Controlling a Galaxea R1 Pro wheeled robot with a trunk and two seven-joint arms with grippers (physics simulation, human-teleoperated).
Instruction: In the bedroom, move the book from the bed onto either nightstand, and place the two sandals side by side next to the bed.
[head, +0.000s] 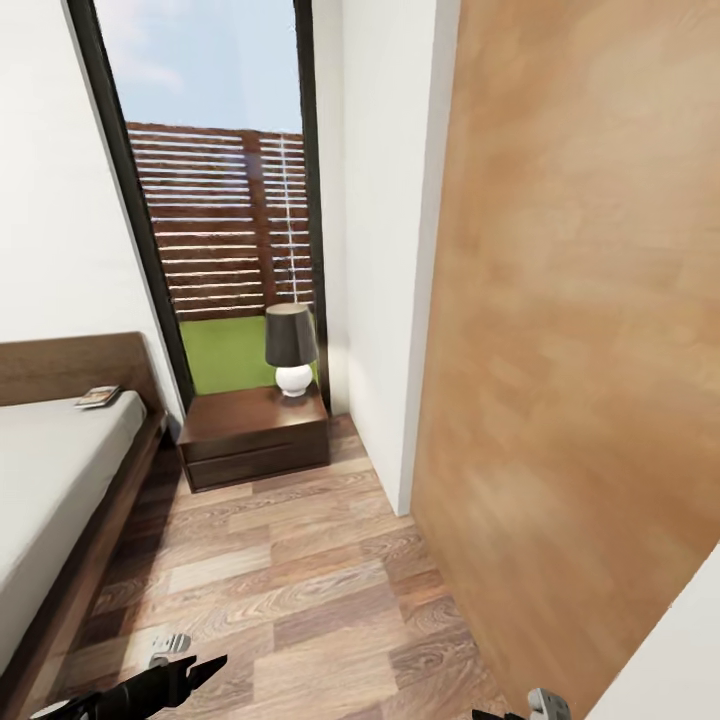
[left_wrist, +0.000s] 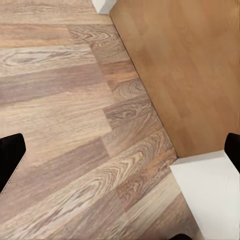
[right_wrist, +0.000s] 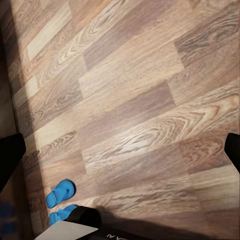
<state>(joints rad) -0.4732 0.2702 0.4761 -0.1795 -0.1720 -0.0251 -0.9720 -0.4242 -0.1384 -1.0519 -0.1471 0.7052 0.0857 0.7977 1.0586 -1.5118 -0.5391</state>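
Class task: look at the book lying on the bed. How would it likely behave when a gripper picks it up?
The book looks thin and small, so probably light and somewhat bendy. It lies flat on the soft-looking mattress of the bed, so getting a finger under its edge may be awkward.

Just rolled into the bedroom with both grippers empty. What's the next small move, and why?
Probably roll forward along the bed toward its head. The book lies on the mattress by the headboard, too far to reach from here, and the nightstand stands just beyond it. Both the left gripper and right gripper look open over the floor. The sandals can wait.
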